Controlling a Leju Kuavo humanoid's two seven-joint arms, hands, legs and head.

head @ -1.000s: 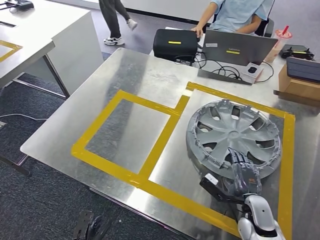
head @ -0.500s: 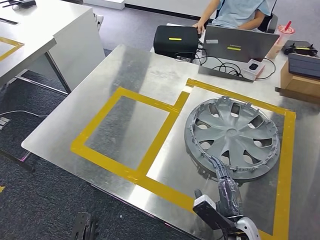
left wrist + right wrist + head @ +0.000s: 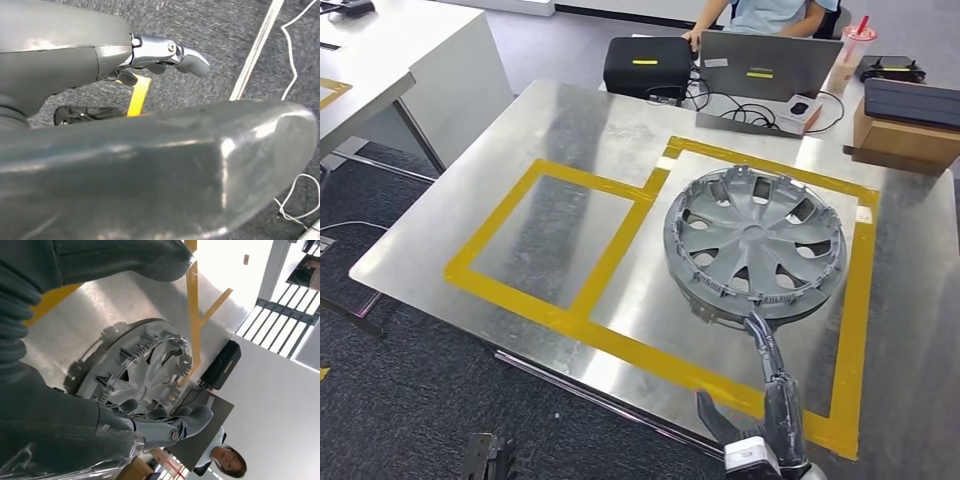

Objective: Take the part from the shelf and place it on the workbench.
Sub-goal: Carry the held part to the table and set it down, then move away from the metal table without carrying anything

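Head view: hubcap (image 3: 755, 243) inside yellow tape frame (image 3: 854, 300) on workbench (image 3: 569, 130) (flat); right hand (image 3: 776, 415) fingers spread, empty

Matt grey plastic hubcap (image 3: 754, 245) on brushed, faintly scuffed metal workbench (image 3: 569, 130).

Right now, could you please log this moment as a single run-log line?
part: grey plastic wheel cover flat on taped steel workbench | right hand: open, beside cover's near rim | left hand: empty

Right hand (image 3: 773, 400), formerly resting on the grey plastic wheel cover (image 3: 754, 243), is withdrawn toward the steel bench (image 3: 546, 130) edge, fingertip touching the rim.
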